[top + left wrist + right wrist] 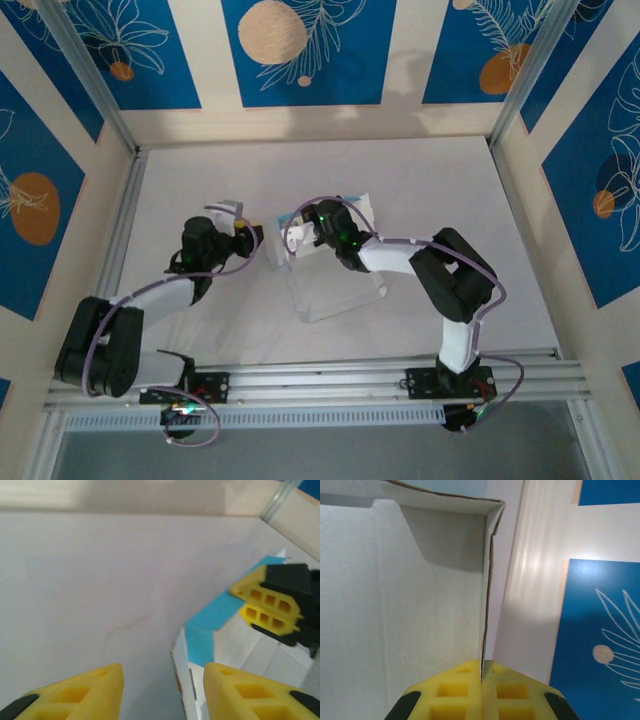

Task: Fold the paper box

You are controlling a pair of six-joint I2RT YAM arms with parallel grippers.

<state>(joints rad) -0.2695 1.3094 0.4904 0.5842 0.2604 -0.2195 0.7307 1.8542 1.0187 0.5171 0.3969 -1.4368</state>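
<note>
The paper box point(340, 290) lies mid-table, part folded, white inside with light-blue flaps raised at its far left end. My right gripper point(297, 238) is shut on the top edge of an upright side wall point(487, 580); the thin card runs straight into the closed yellow fingertips point(465, 685). To the box's left, my left gripper point(256, 240) is open, its yellow fingertips point(85, 690) wide apart. A raised white wall edge point(181, 670) stands in the gap between them, touching neither. In the left wrist view, the right gripper point(260, 605) pinches the blue flap point(210, 625).
The white table point(450, 190) stretches free to the right and behind the box. An aluminium rail point(330, 380) carrying both arm bases runs along the near edge. Blue-patterned wall panels point(300, 50) enclose the back and sides.
</note>
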